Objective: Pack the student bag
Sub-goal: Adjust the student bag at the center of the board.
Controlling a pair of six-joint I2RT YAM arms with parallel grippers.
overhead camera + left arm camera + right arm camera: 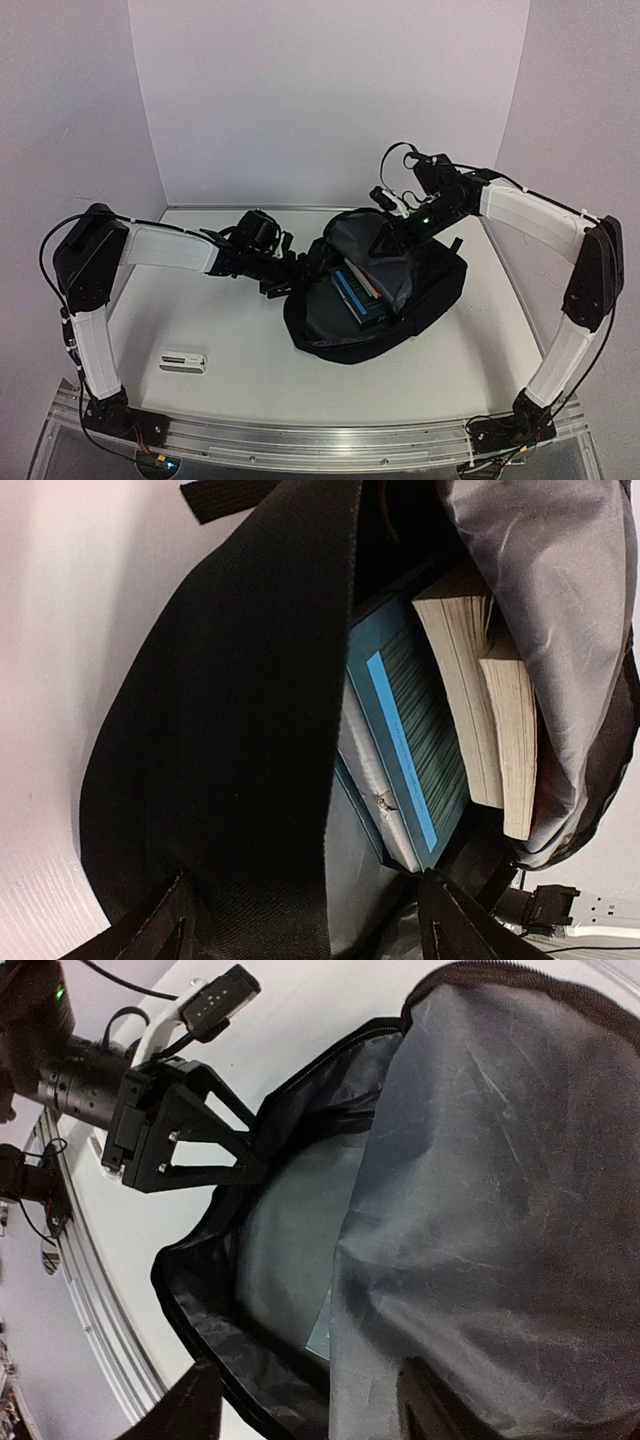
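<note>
Top external view: black backpack (pixel 400 320) lies on the white tabletop (pixel 240 330), right of centre, with its mouth open toward the left arm (pixel 150 248). Grey lining (pixel 365 245) of the upper flap bulges above the opening. Blue book (pixel 355 295) shows inside the mouth, with paler books just behind it. Left arm reaches in from the left to the near-left rim of the opening. Right arm (pixel 530 215) comes in from the right to the far edge of the flap. Small flat white object (pixel 183 359) lies alone on the tabletop toward the near left, well apart from the backpack.

Left wrist view: left fingers (pixel 165 925) stand wide apart, open, one on each side of the black outer panel and its rim. Fabric runs between them and is not clamped. Inside sits the blue book with a light blue stripe. Two paperbacks (pixel 470 680) stand beside it, page edges showing, and the lining drapes over them.

Right wrist view: right fingers (pixel 195 1400) are also apart, open, straddling the zipped rim and lining at the bottom edge of the frame. Cannot tell whether either one touches the cloth. The left fingers meet the rim of the opening further along the same edge.
</note>
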